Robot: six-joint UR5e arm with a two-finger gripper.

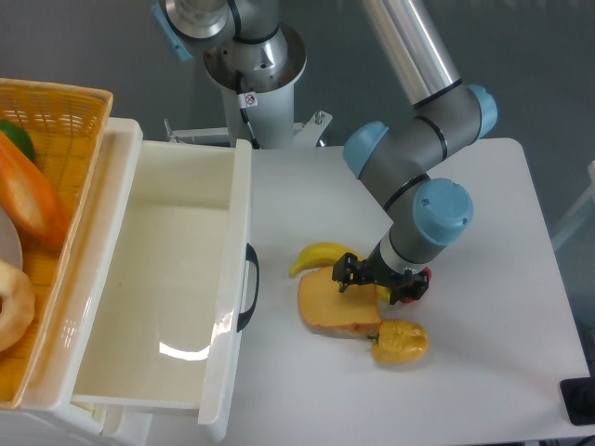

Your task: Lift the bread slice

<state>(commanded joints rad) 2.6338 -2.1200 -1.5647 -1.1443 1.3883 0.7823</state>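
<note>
- camera view from above and in front: the bread slice [337, 306] lies flat on the white surface [483, 232], right of the open drawer [177, 279] and near the middle of the surface.
- the tool [370, 281] sits low over the slice's upper right corner; its dark fingers are partly hidden under the wrist, so i cannot tell how wide they stand or whether they touch the slice.
- crowding around the slice: a banana [318, 256] touches or nearly touches its upper edge, a yellow bell pepper [401, 342] sits just beside its lower right corner, and a red thing [420, 282] peeks out from behind the tool, too covered to name.
- open room: the slice's left edge faces a bare strip of surface before the drawer's black handle [249, 286]; its lower edge also faces bare surface down to the front rim.
- the right part of the surface, beyond the pepper, is bare up to its right edge; a dark object [580, 401] is cut off at the bottom right corner.
- the drawer's white inside shows a glare patch near its front.
- at far left a wicker basket [65, 121] is cut by the frame; an orange loaf [33, 200], a bit of green and a pale round thing inside it are only partly seen.
- the arm's base [249, 65] stands behind the surface, top cut off.
</note>
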